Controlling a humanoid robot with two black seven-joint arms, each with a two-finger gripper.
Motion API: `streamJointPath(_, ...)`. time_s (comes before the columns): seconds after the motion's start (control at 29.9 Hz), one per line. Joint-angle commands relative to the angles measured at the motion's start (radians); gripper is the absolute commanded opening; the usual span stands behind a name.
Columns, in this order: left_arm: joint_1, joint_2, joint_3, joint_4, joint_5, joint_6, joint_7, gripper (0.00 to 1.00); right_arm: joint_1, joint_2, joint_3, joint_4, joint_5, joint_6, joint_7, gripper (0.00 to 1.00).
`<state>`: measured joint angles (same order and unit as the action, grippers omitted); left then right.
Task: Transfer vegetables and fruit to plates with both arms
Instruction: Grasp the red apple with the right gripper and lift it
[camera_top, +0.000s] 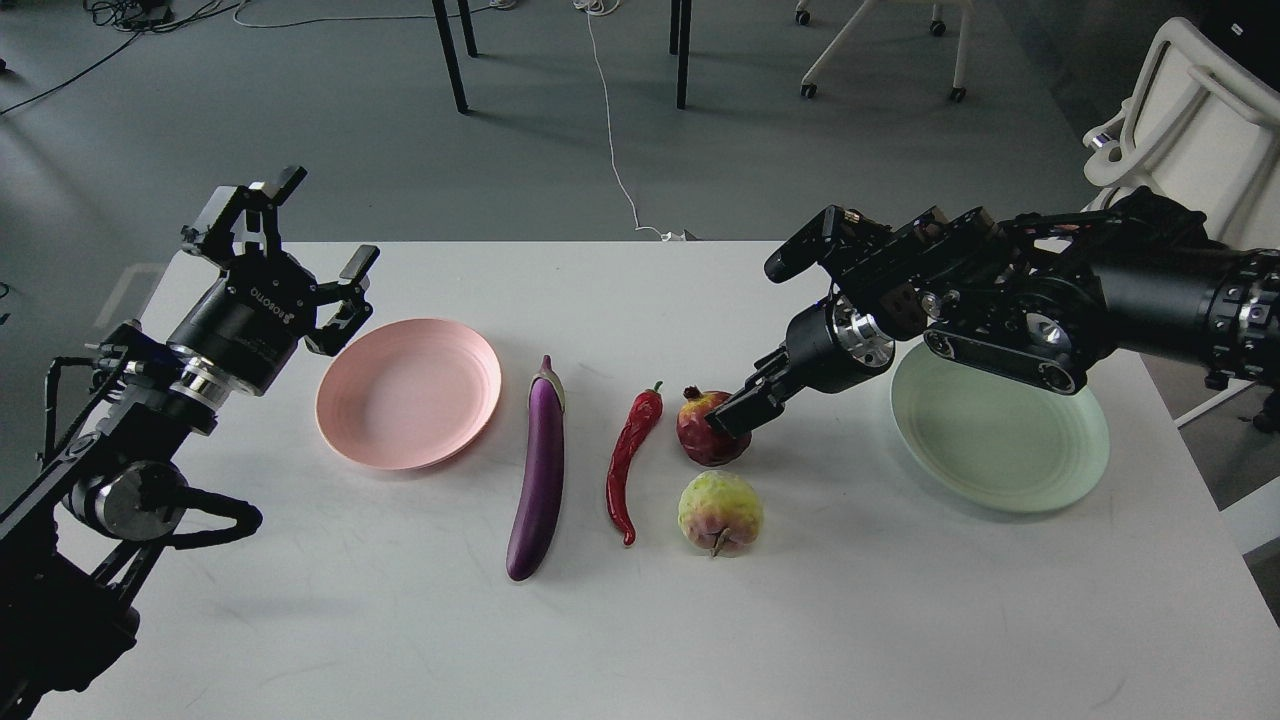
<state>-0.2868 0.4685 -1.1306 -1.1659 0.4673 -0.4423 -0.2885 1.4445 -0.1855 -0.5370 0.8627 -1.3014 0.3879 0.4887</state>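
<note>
On the white table (860, 620) lie a purple eggplant (539, 470), a red chili pepper (630, 455), a dark red pomegranate (700, 440) and a bumpy yellow-green fruit (720, 513) in front of it. The pink plate (410, 405) is at the left, the green plate (1000, 440) at the right; both hold nothing. My left gripper (328, 218) is open and empty, raised just left of the pink plate's far rim. My right gripper (735, 415) is down at the pomegranate's upper right side; its fingers merge into one dark shape, covering part of the fruit.
My right forearm (1000, 300) crosses above the green plate's far rim. Chair and table legs (680, 50) and a white cable (615, 140) are on the floor beyond the table. A white chair (1190, 110) stands at the right.
</note>
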Motion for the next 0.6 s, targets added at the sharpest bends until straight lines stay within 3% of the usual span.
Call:
streamJointPath(0.0, 0.0, 0.018, -0.001, 0.0, -0.007, -0.001, 0.0, 1.0, -0.019, 0.04, 0.0, -0.034, 0.001, -0.008, 0.0, 0.99)
streamJointPath(0.3, 0.003, 0.022, -0.031, -0.001, -0.021, -0.001, 0.002, 1.0, -0.058, 0.103, -0.001, -0.099, 0.001, -0.009, 0.0, 0.97)
streamJointPath(0.43, 0.003, 0.022, -0.031, -0.003, -0.021, -0.001, 0.0, 1.0, -0.058, 0.104, -0.003, -0.1, 0.001, -0.009, 0.0, 0.88)
streamJointPath(0.57, 0.003, 0.024, -0.032, -0.012, -0.021, -0.001, 0.002, 1.0, -0.058, 0.104, -0.004, -0.103, 0.001, -0.008, 0.0, 0.7)
